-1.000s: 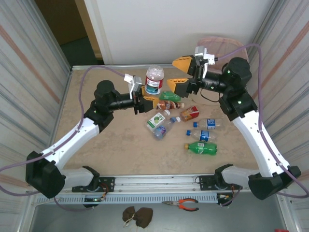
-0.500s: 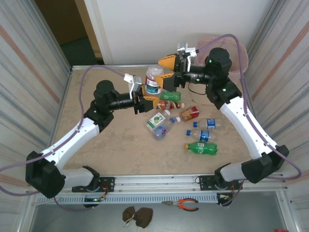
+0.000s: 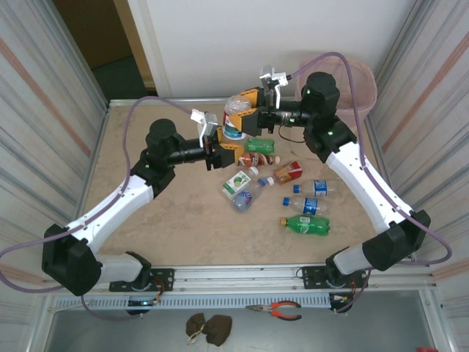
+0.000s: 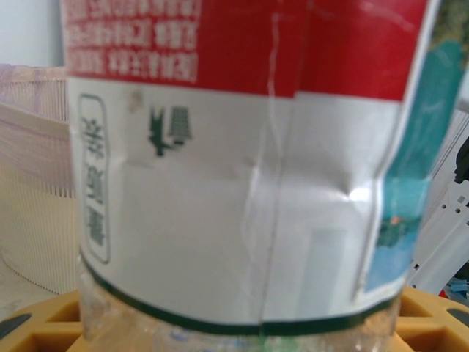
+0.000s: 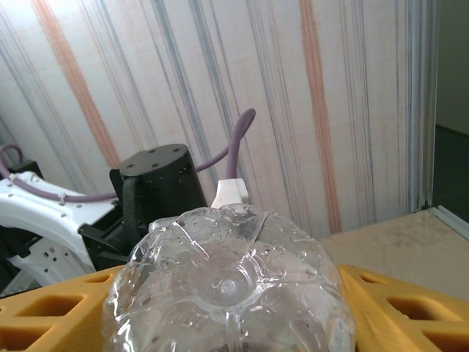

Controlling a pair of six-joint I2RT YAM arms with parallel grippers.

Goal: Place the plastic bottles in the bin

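Plastic bottles are the load here, and the one being worked is the large bottle point(image 3: 234, 123). It is clear and wide-bodied with a red-and-white label point(image 4: 242, 191), and is held upside down above the far middle of the surface point(image 3: 190, 220), between the two arms. The left gripper point(image 3: 231, 148) is clamped on its lower body, its yellow fingers point(image 4: 44, 323) sitting either side of the clear plastic below the label's green edge. The right gripper point(image 3: 244, 108) has its jaws either side of the upper end, a domed, rib-moulded base of clear plastic point(image 5: 227, 293). I cannot tell whether they are pressing it yet. The bottle looks empty, so it is probably light and thin-walled and would dent or pop out under a hard squeeze. The creased film label looks slick, so the stiffer moulded end or the bare plastic beside the label is likely the safer hold. The bin point(image 3: 370, 84) stands past the far right corner behind the right arm, pale pink with a finely ribbed mesh wall. The loose bottles point(image 3: 304, 224) lie on their sides in a cluster right of centre. Being round, they would likely roll, so they are best pinched across the body.
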